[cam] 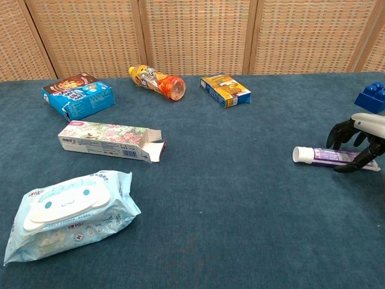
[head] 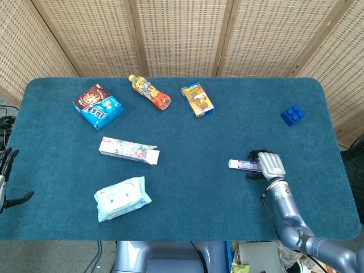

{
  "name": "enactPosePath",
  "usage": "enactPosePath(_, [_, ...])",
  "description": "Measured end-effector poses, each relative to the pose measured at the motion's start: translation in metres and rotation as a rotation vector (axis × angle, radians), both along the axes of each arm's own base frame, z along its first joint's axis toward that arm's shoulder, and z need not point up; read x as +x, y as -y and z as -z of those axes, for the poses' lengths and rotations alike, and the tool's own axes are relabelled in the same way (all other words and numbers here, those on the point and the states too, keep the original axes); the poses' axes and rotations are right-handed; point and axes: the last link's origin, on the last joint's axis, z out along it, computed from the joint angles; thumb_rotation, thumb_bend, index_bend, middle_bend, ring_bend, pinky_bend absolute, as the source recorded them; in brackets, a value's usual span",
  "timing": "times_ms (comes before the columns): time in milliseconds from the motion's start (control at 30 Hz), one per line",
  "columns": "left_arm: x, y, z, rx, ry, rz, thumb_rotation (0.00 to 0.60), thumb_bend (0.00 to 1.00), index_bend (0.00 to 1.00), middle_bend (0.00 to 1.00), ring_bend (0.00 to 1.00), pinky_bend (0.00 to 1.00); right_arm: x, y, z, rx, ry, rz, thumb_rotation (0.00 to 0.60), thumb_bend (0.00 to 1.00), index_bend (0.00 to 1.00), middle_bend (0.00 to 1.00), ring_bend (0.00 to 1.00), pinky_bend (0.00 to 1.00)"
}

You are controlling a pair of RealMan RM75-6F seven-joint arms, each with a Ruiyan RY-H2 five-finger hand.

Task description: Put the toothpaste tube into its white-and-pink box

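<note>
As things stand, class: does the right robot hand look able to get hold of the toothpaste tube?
Probably yes. The right robot hand is already arched over the tail end of the toothpaste tube, fingers either side of it, and nothing else lies near it on the table.

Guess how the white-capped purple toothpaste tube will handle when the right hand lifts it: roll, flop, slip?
The white-capped purple toothpaste tube lies flat on the blue cloth table, so rolling looks unlikely. Its thin tail end will probably flex under the right hand, whose fingers straddle that end. The glossy skin may slip in a light pinch.
</note>
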Motion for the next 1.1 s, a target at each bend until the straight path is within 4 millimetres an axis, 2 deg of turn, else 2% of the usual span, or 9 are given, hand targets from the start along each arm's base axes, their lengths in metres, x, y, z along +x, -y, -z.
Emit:
enactPosePath(233, [0.000, -0.001, 0.001, -0.003, -0.005, -0.004, 0.600, 0.17, 0.00, 0.00, 0.00, 0.00, -0.010, 0.004, 0.003, 0.015, -0.050, 0.003, 0.600, 0.33, 0.41, 0.41, 0.28, 0.27])
enactPosePath(500, [0.000, -0.003, 0.004, -0.010, -0.010, -0.007, 0.600, 0.17, 0.00, 0.00, 0.00, 0.00, -0.010, 0.003, 0.007, 0.039, -0.035, -0.009, 0.600, 0.52, 0.57, 0.55, 0.41, 0.37])
enactPosePath(700, [0.001, -0.008, 0.006, -0.026, -0.022, -0.004, 0.600, 0.17, 0.00, 0.00, 0.00, 0.00, -0.004, 0.000, 0.002, 0.040, -0.002, -0.057, 0.600, 0.54, 0.57, 0.56, 0.41, 0.38])
enactPosePath(800, [0.005, -0.018, 0.007, -0.045, -0.042, 0.021, 0.600, 0.17, 0.00, 0.00, 0.00, 0.00, 0.000, -0.002, -0.006, 0.035, 0.006, -0.093, 0.600, 0.54, 0.58, 0.56, 0.41, 0.38])
enactPosePath(900, [0.014, -0.035, 0.009, -0.078, -0.069, 0.072, 0.600, 0.17, 0.00, 0.00, 0.00, 0.00, 0.005, -0.006, -0.018, 0.024, 0.007, -0.132, 0.600, 0.54, 0.58, 0.56, 0.41, 0.38])
enactPosePath(1100, [0.036, -0.088, 0.021, -0.184, -0.153, 0.212, 0.600, 0.17, 0.00, 0.00, 0.00, 0.00, 0.012, -0.014, -0.046, -0.007, -0.022, -0.199, 0.600, 0.54, 0.58, 0.56, 0.41, 0.38])
